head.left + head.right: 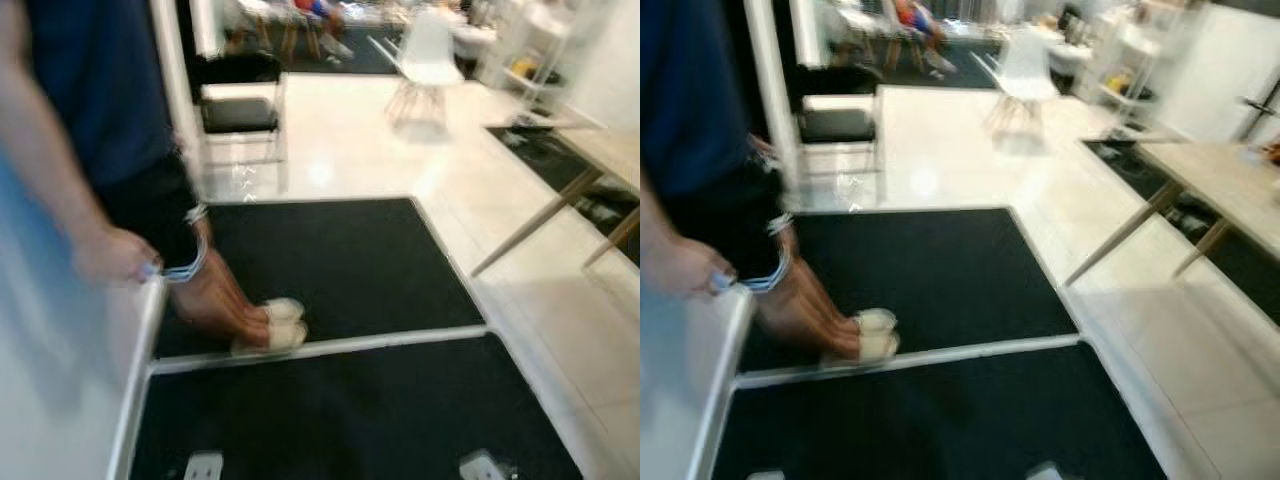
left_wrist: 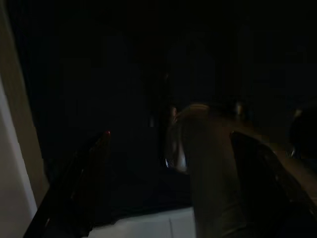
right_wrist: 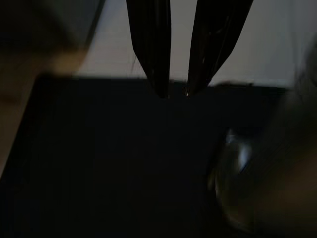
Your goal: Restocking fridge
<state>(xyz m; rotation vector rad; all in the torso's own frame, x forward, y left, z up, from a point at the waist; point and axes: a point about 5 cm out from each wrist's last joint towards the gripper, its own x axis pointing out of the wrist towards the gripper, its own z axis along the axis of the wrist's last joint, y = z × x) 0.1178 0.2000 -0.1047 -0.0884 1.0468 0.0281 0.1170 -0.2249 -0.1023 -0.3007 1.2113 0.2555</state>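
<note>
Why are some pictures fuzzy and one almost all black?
Both eye views are smeared with motion blur, so the person and white chair look soft; glare shines on the pale floor. The left wrist view is very dark. The right wrist view is dim, the shiny shape at its lower right blurred.

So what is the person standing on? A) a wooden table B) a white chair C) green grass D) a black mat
D, because the person's feet in pale slippers rest on the black mat, while the white chair stands far behind on the pale floor.
</note>
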